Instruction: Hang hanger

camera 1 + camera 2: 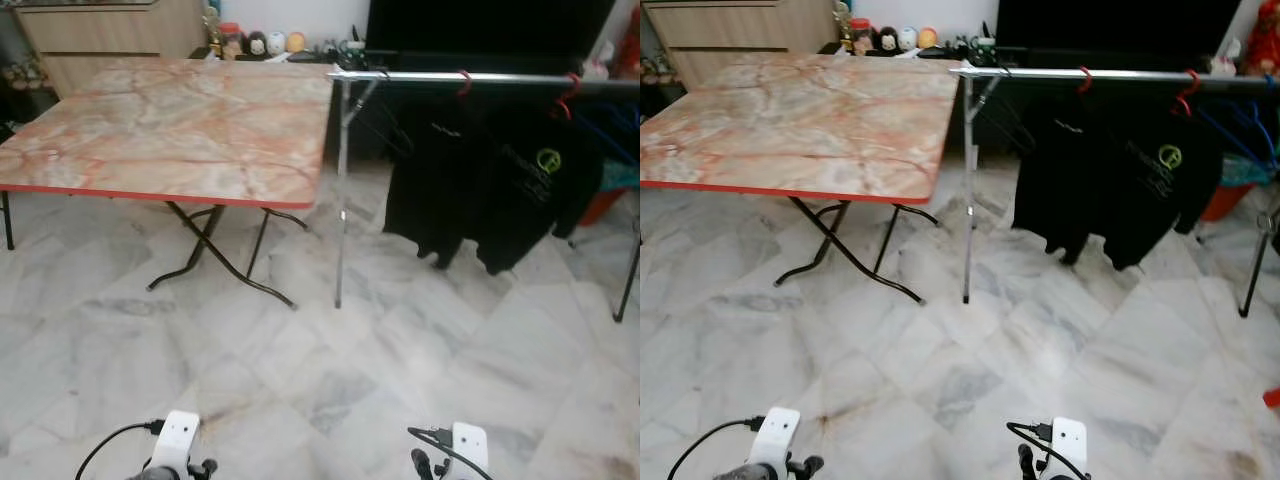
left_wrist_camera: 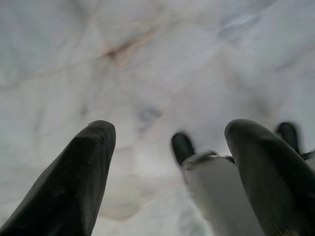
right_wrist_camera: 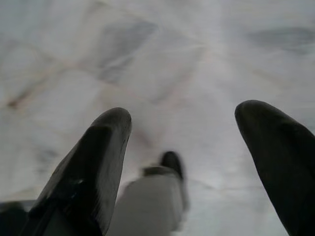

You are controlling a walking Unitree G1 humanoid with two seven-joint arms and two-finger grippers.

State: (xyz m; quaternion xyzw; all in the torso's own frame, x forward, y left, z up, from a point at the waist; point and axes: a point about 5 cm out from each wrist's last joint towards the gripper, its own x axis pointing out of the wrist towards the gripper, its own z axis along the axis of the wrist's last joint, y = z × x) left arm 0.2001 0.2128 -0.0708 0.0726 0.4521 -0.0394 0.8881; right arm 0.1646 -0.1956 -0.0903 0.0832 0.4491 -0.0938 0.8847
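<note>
A silver clothes rail (image 1: 450,77) runs across the upper right, beside the table. Two red hangers (image 1: 465,82) (image 1: 568,95) hook over it, each carrying a black shirt (image 1: 435,170) (image 1: 530,190). Blue hangers (image 1: 612,132) hang further right on the rail. Both my arms hang low in front of me, the left wrist (image 1: 178,440) and the right wrist (image 1: 466,448) near the bottom edge. My left gripper (image 2: 170,132) is open over the marble floor with nothing between its fingers. My right gripper (image 3: 189,115) is open too, and holds nothing.
A folding table (image 1: 170,130) with a marble-patterned top and a red edge stands on the left, on thin black legs (image 1: 215,255). The rack's upright post (image 1: 341,190) stands right beside it, its dark far leg (image 1: 628,280) at the right. Cabinets and small ornaments line the back wall.
</note>
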